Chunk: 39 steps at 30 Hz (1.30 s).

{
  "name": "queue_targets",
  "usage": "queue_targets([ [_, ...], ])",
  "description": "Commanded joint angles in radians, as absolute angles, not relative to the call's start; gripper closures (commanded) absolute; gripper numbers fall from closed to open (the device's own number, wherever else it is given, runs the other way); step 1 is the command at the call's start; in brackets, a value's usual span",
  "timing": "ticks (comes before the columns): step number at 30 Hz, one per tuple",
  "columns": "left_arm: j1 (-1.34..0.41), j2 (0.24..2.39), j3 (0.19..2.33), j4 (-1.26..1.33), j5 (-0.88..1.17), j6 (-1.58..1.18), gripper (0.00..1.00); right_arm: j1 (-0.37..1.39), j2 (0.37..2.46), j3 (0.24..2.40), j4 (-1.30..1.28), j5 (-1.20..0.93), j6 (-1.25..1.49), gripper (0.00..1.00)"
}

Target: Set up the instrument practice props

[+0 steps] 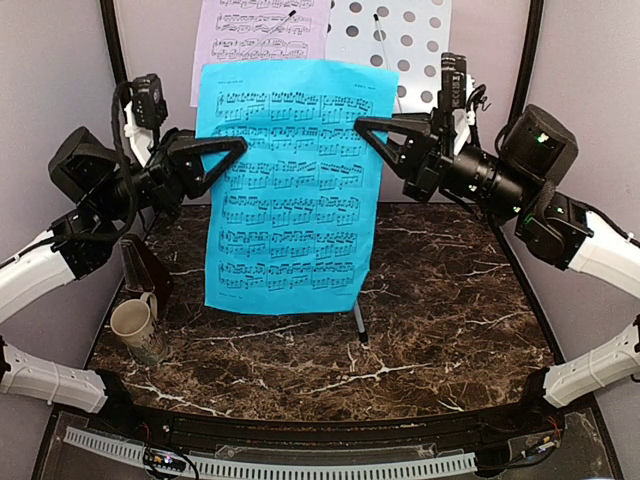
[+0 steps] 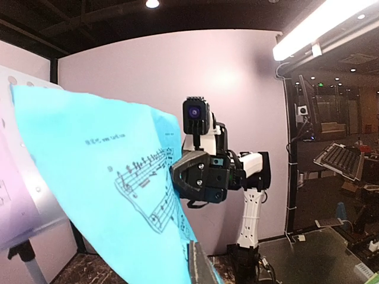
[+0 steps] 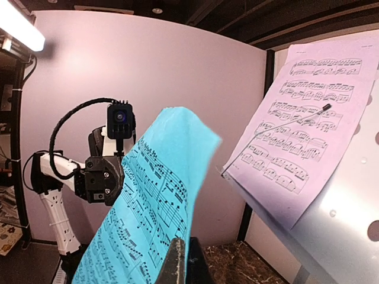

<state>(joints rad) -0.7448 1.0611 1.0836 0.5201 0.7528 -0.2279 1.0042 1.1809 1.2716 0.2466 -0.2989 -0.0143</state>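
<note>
Tearing or creasing the blue sheet point(image 1: 290, 185) looks like the main risk. It hangs in the air, stretched between both arms, so if the two move out of step or pull apart, the paper could rip at a pinch point or slide out of one grip. If one side slipped free, the sheet would swing from the other and likely miss the tray point(image 1: 400, 40).

A second hazard is the lilac sheet point(image 1: 255, 30), which rests on the tray's left half. Dragging the blue one across it could knock it off, and a bump from either arm might rock the stand point(image 1: 358, 325).

The left claw point(image 1: 235, 148) is pressed together on the blue sheet's left edge, and the right claw point(image 1: 362, 125) pinches its right edge, both near the top. The sheet hangs upright between them, above the desk point(image 1: 440, 290) and in front of the tray, covering its lower part.

The metronome point(image 1: 140, 265) stands at the desk's left, just behind the mug point(image 1: 132, 322).
</note>
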Motion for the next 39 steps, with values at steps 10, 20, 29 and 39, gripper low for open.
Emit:
queue_targets([
  [10,-0.708,1.304,1.650,0.245,0.414,-0.164,1.00,0.977,1.342,1.571,0.437,0.172,-0.190,0.65],
  [20,-0.706,1.500,2.080,0.021,0.252,-0.030,1.00,0.950,1.400,1.690,0.371,0.433,-0.305,0.50],
  [29,-0.693,1.576,2.210,-0.048,0.199,0.010,1.00,0.941,1.496,1.796,0.227,0.453,-0.286,0.55],
  [39,-0.689,1.586,2.214,-0.045,0.182,0.035,1.00,0.933,1.562,1.823,0.218,0.538,-0.295,0.63],
])
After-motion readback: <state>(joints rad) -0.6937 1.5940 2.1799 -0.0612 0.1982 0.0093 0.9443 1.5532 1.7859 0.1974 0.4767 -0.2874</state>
